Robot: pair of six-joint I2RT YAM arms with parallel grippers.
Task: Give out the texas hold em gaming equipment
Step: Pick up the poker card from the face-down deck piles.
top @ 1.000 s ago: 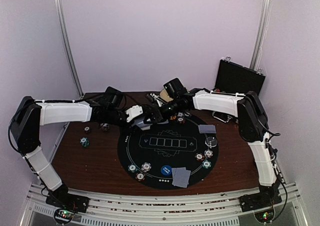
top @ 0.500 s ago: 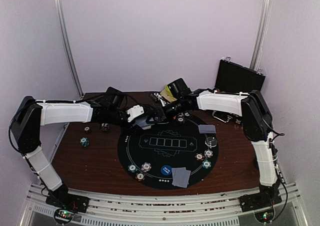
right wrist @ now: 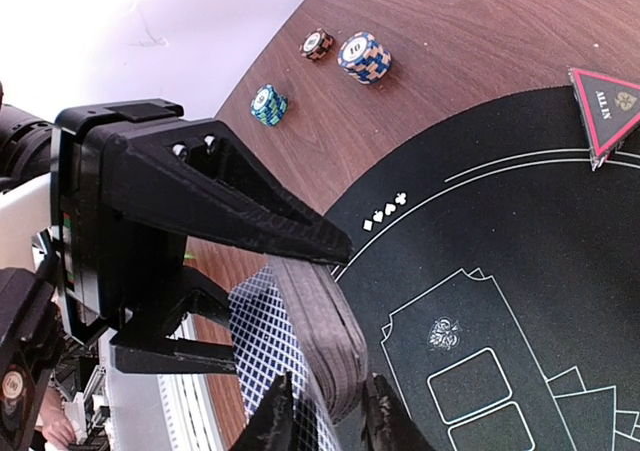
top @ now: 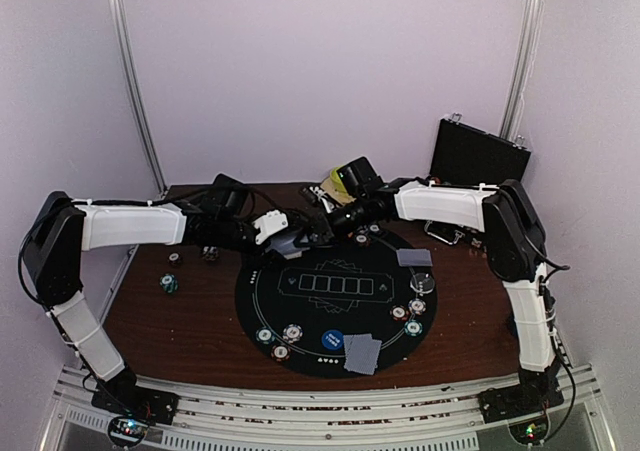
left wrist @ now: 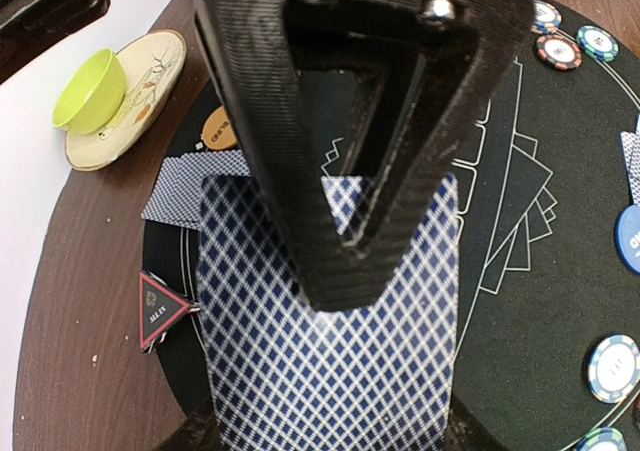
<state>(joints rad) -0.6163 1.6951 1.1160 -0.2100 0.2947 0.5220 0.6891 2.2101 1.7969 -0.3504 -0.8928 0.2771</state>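
Observation:
My left gripper (top: 300,239) (left wrist: 340,306) hangs over the far left rim of the black mat, shut on a deck of blue-diamond-backed playing cards (left wrist: 330,371) (right wrist: 320,331). From the right, my right gripper (top: 322,229) (right wrist: 330,416) meets it, its two fingertips lying against either side of the deck's free end. Below lie two dealt cards (left wrist: 185,186), an orange disc (left wrist: 218,129) and the red triangle marker (left wrist: 158,309) (right wrist: 608,106). Card pairs (top: 362,353) (top: 414,257), a blue disc (top: 332,340), a clear disc (top: 423,282) and chips (top: 291,333) sit on the mat.
The round black mat (top: 270,291) covers the middle of the brown table. Three chip stacks (right wrist: 364,56) (right wrist: 317,43) (right wrist: 269,104) stand on the wood left of it. A green bowl on a plate (left wrist: 95,91) is at the back; an open black case (top: 478,156) stands back right.
The right wrist has shifted slightly to the right while its fingertips stay at the deck. The left arm and the deck have held still.

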